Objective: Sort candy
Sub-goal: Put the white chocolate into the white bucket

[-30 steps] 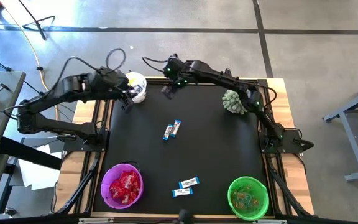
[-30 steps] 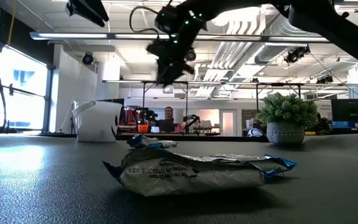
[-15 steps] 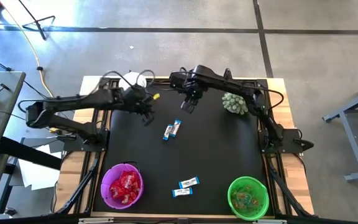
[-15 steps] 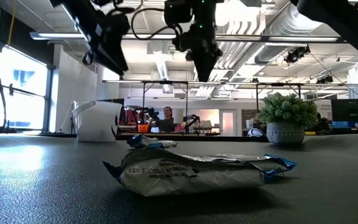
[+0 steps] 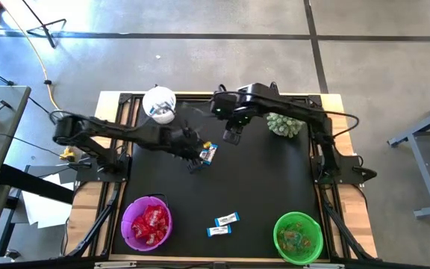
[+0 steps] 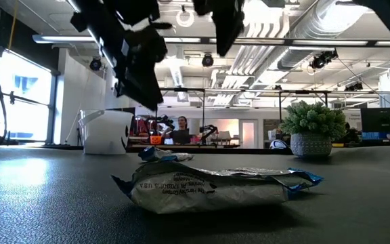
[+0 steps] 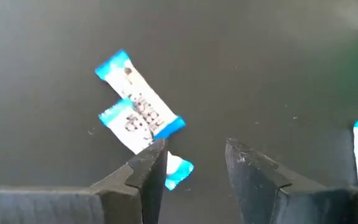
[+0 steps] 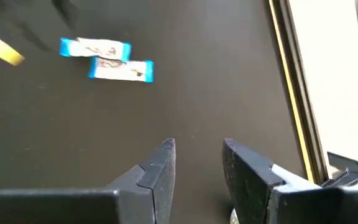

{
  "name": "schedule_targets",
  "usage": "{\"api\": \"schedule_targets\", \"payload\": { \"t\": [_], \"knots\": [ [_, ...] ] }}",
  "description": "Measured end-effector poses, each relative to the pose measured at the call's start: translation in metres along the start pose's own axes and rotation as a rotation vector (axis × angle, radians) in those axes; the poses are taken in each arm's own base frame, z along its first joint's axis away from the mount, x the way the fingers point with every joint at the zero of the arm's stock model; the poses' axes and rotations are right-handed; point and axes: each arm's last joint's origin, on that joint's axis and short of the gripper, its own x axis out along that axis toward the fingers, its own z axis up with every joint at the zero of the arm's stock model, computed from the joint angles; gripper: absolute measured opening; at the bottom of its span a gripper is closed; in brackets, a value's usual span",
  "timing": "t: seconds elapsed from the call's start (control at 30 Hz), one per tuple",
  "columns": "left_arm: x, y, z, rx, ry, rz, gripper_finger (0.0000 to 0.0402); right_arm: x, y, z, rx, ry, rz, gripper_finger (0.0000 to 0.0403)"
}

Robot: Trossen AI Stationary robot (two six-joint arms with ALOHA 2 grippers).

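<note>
Left hand (image 7: 194, 163) — fingers spread, empty — reaches low beside two blue-and-white bars (image 7: 138, 111).

A black mat (image 5: 260, 187) covers the wooden worktop (image 5: 343, 127). A spiky pale green plant (image 5: 282, 124) in a grey pot (image 6: 310, 145) stands at the far right. A white container (image 5: 160, 104) sits at the far left edge. Beyond the worktop, a person (image 6: 183, 127) sits in the room behind.
</note>
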Motion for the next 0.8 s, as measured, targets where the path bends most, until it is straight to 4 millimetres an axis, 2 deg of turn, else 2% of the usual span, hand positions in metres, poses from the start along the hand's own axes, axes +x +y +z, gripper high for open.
{"api": "schedule_targets", "payload": {
  "t": [0.33, 0.57, 0.8],
  "knots": [
    [0.045, -0.006, -0.020, -0.090, 0.113, 0.096, 0.0152, -0.069, 0.011, -0.031, -0.005, -0.162, 0.045, 0.0126],
    [0.064, 0.001, -0.029, -0.090, 0.144, 0.205, 0.0152, -0.098, 0.017, -0.049, 0.002, -0.234, 0.076, 0.0126],
    [0.072, 0.005, -0.032, -0.074, 0.123, 0.306, 0.0152, -0.110, 0.028, -0.058, -0.014, -0.260, 0.105, 0.0126]
  ]
}}
